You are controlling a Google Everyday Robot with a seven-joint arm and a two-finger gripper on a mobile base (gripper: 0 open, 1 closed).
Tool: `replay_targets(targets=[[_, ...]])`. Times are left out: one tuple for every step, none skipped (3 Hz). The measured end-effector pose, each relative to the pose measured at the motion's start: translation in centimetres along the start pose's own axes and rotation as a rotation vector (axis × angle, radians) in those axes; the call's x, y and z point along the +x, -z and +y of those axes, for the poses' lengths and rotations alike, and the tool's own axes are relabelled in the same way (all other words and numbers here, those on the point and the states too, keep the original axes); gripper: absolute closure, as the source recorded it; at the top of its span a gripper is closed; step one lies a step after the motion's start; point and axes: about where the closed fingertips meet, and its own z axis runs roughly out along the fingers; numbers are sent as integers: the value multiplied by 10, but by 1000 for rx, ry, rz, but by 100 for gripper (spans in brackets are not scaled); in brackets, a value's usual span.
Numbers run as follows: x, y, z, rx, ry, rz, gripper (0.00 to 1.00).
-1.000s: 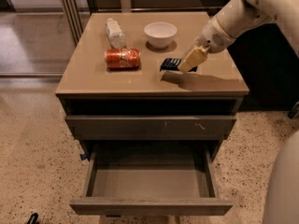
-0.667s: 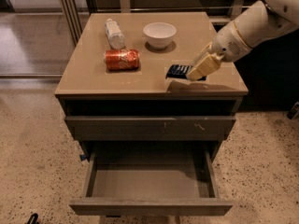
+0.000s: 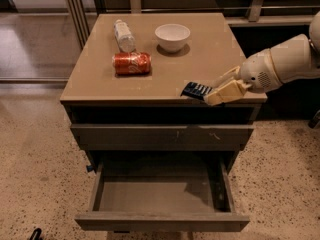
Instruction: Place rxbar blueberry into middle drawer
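At the surface's (image 3: 165, 69) front edge, your gripper (image 3: 212, 95) pinches the rxbar blueberry (image 3: 195, 89) in its jaws. Clear that edge first, then lower it into the middle drawer (image 3: 155, 194).

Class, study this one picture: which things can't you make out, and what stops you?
All in the camera view:
- Bar: its right end is covered by the hand gripping it at the cabinet top's front edge.
- Bar's print: too small to read.
- Arm: cut off by the right edge.
- Open drawer: its back is hidden under the shut drawer above.
- Dark object: cut off by the bottom edge.
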Motion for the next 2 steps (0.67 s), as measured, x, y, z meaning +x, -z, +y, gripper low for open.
replay_targets(targets=[[17, -6, 6, 66, -77, -44, 100], [36, -15, 0, 185, -180, -87, 100]])
